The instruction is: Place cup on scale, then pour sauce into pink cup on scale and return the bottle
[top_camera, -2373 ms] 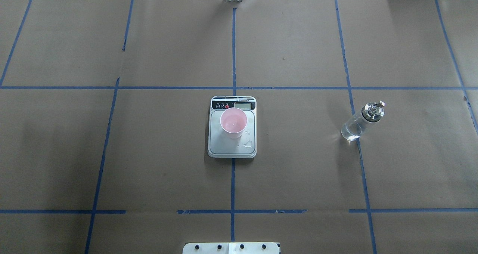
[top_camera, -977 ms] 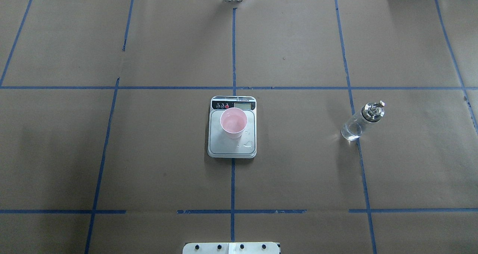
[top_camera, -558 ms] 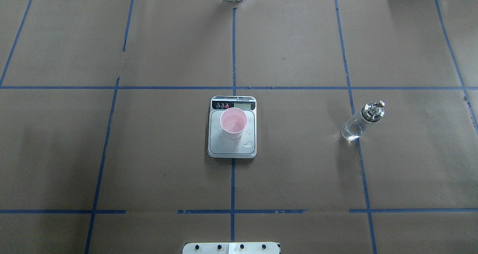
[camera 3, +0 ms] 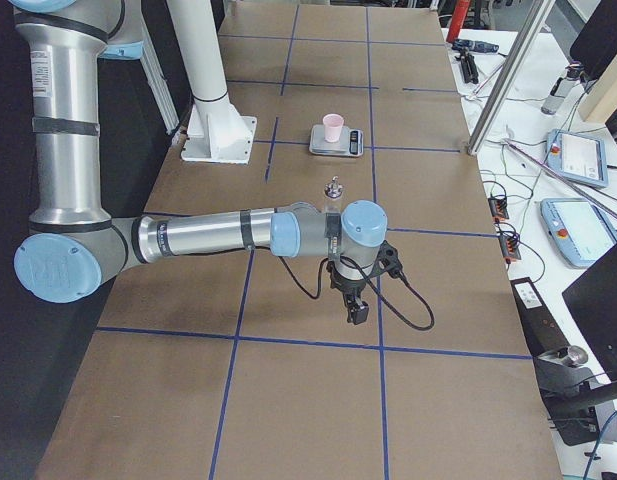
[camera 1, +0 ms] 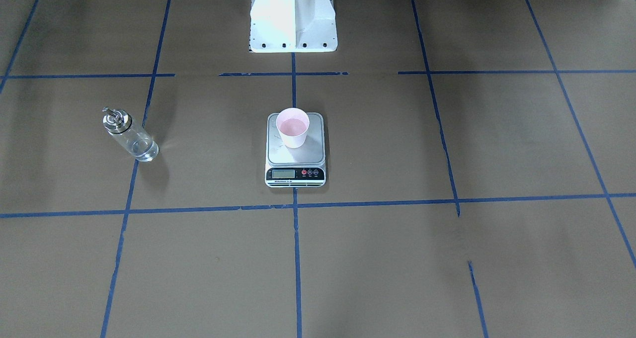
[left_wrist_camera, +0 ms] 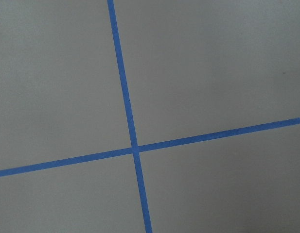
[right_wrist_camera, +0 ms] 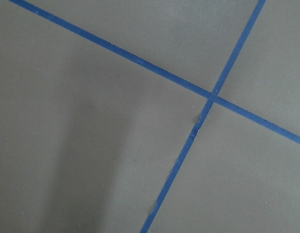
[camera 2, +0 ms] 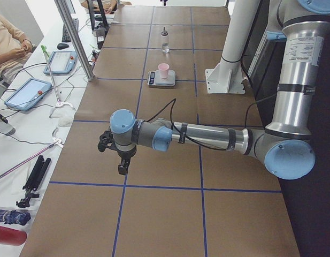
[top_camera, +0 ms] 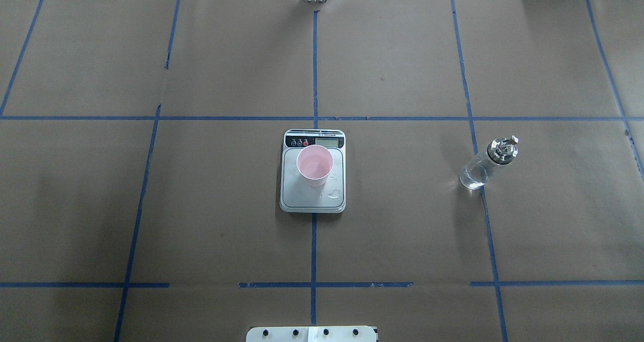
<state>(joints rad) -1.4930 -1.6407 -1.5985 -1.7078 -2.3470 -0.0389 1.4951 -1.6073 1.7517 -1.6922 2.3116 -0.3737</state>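
Overhead exterior view: a desk (top_camera: 211, 231) covered in brown paper, marked into squares by blue tape lines (top_camera: 314, 246). At the middle of the desk sits the scale (top_camera: 312, 201), its black display strip turned toward the far edge, away from the robot. The cup (top_camera: 314, 165) stands upright on the scale's steel platform, its pink inside open to the camera. A few clear drops (top_camera: 333, 196) lie on the platform just beside the cup.

Well apart from the scale, toward the desk's right end, the bottle (top_camera: 485, 166) stands upright on the paper, touching a tape line, with its silver cap and spout on top. The sauce (top_camera: 472, 177), clear as water, fills its lower part. Nothing holds the bottle.

From the exterior left view, the left claw (camera 2: 122, 167) hangs, pointing down, over the paper near the desk's left end, far from the scale. From the exterior right view, the right claw (camera 3: 357, 312) hangs the same way near the right end, the bottle beyond it. Whether either claw is wide or narrow cannot be told. Both wrist views show only paper and crossing tape.
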